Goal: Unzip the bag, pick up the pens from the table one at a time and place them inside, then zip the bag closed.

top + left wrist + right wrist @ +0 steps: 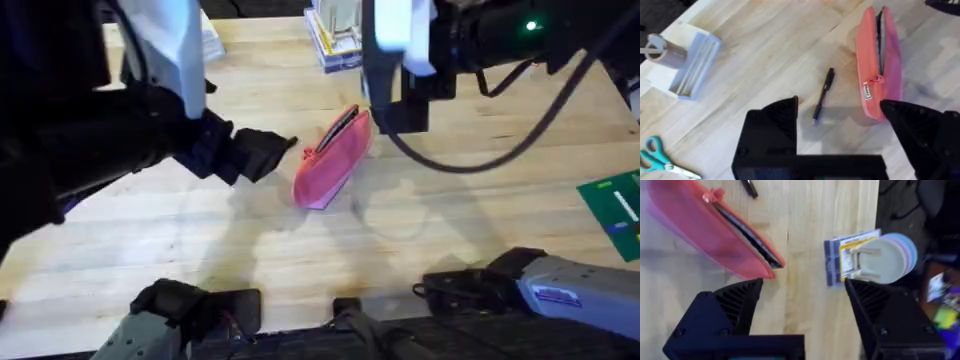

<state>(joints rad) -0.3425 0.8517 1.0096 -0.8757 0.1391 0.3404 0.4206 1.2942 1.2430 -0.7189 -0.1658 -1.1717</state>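
The pink bag (333, 160) is lying unzipped on the table (450, 230), the black pen (823, 96) resting just beside it. Both the left gripper (840, 120) and right gripper (805, 297) are hovering on either side of the bag, fingers spread, holding nothing.

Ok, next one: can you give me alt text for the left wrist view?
A black pen lies on the light-wood table, beside a pink zipper pouch whose zipper is open along its top. The left gripper hangs open above the table, empty. Teal-handled scissors and a white box sit farther off.
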